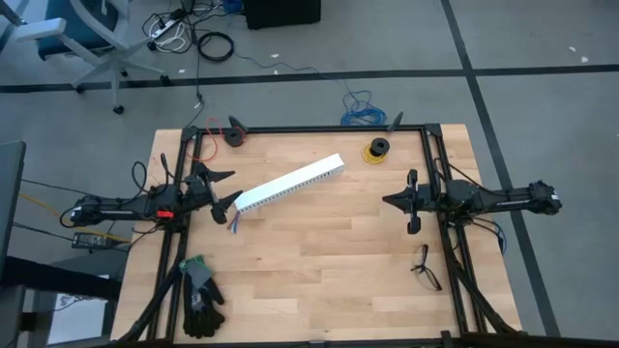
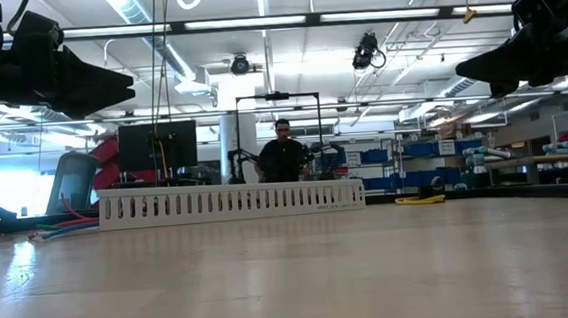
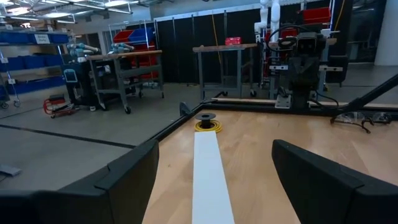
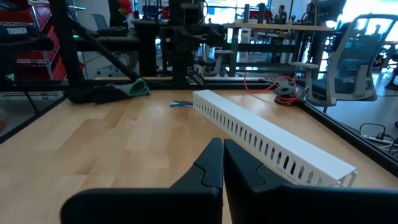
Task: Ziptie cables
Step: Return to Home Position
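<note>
The cables show only as short coloured wire ends lying on the table at the left end of a long white slotted channel. The channel lies slantwise across the table's middle. I see no ziptie in any view. My left gripper is open and hangs well above the table at the channel's left end, in line with it. My right gripper is shut and hangs above the table's right side, facing the channel.
A yellow wire spool stands near the far edge. A small black forked object lies near the right edge. Dark gloves with green trim lie at the near left corner. Bare wood shows between the channel and the near edge.
</note>
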Available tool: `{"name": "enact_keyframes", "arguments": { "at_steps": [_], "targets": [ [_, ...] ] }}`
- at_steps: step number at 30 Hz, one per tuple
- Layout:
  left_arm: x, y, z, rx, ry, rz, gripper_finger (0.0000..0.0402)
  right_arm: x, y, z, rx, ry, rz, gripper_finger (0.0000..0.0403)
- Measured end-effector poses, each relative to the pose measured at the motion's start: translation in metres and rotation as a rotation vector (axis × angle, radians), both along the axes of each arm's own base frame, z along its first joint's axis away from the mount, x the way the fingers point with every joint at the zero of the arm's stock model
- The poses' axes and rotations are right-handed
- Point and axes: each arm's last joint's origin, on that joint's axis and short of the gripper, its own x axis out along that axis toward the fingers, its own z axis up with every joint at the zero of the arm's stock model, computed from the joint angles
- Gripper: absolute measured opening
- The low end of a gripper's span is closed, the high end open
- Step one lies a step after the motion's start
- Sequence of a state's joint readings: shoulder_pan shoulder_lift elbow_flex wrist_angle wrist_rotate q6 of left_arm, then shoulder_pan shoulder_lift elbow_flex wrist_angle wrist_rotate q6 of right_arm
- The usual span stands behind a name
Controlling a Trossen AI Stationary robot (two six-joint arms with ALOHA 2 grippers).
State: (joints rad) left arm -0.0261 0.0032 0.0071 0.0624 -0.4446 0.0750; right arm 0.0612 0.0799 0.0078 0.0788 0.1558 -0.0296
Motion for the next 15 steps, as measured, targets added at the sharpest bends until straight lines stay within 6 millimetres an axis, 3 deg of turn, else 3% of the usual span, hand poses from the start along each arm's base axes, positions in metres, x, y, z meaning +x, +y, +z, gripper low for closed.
{"name": "enact_keyframes", "arguments": {
  "at_steps": [15],
  "targets": [
    [0.0, 0.0, 0.0, 0.0, 0.0, 0.0, 0.0323, 0.0, 0.0, 0.0002, 0.0, -0.002, 0.0, 0.0003]
  ]
}}
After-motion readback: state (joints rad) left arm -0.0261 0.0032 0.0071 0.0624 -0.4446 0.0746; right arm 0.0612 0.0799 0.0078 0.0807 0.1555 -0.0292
